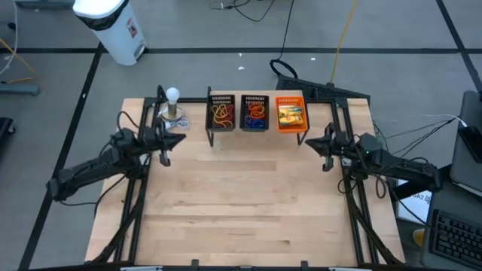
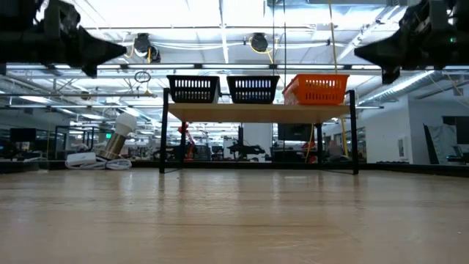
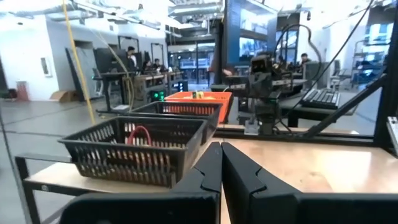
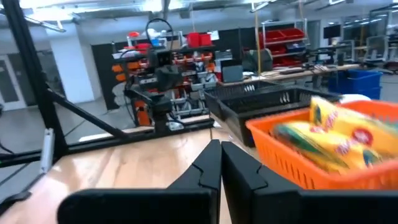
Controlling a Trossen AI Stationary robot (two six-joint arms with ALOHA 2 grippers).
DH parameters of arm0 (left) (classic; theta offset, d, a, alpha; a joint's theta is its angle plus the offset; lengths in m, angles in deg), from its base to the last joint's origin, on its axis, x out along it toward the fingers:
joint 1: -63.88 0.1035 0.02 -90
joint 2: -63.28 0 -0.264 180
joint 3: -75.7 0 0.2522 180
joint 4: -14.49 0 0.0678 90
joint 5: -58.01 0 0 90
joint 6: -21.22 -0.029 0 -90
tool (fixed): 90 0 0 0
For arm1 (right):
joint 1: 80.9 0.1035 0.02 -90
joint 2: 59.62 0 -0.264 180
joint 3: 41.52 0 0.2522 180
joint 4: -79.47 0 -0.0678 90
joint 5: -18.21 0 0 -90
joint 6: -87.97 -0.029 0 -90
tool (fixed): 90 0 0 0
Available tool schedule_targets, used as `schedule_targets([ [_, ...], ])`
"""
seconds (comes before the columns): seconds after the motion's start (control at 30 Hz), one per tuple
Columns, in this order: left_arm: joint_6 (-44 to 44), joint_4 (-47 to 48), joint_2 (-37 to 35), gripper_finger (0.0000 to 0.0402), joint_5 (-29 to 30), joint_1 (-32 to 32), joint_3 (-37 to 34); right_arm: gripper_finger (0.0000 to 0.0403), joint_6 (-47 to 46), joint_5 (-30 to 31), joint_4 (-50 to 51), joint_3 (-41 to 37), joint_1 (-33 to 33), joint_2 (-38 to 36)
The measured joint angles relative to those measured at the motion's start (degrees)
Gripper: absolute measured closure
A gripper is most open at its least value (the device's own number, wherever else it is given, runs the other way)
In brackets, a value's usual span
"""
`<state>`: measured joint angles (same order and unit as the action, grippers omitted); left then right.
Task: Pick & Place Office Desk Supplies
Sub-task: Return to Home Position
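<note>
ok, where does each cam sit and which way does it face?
High: overhead, straight down on the table; both arms, left gripper, right gripper.
Low: table height, level toward the shelf; both grippers at top corners.
Left wrist: past its shut fingers, along the bins toward the right arm.
Right wrist: mirrored, orange bin nearest.
Shared: every view shows the orange bin.
</note>
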<state>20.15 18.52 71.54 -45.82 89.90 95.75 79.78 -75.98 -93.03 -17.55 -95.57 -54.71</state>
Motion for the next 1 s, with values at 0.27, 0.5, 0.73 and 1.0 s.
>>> schedule_targets([
  [0.27,4.6,-5.2,-0.2,0.0400,-2.9,-0.2,-5.5,0.0403,-4.2,1.0,-9.2,-9.0,0.0,-3.4],
  [0.5,3.0,-3.3,-0.1,0.0400,-4.5,-1.5,-5.5,0.0403,-3.5,2.8,-5.7,-9.2,0.0,-2.7],
  [0.73,1.8,0.9,-0.1,0.0400,-4.1,-1.7,-5.5,0.0403,-3.5,1.6,-4.1,-9.3,0.1,-2.6],
  [1.0,3.1,1.4,-0.1,0.0394,-4.1,-1.7,-5.5,0.0403,-3.5,1.3,-4.4,-9.3,0.1,-2.7],
])
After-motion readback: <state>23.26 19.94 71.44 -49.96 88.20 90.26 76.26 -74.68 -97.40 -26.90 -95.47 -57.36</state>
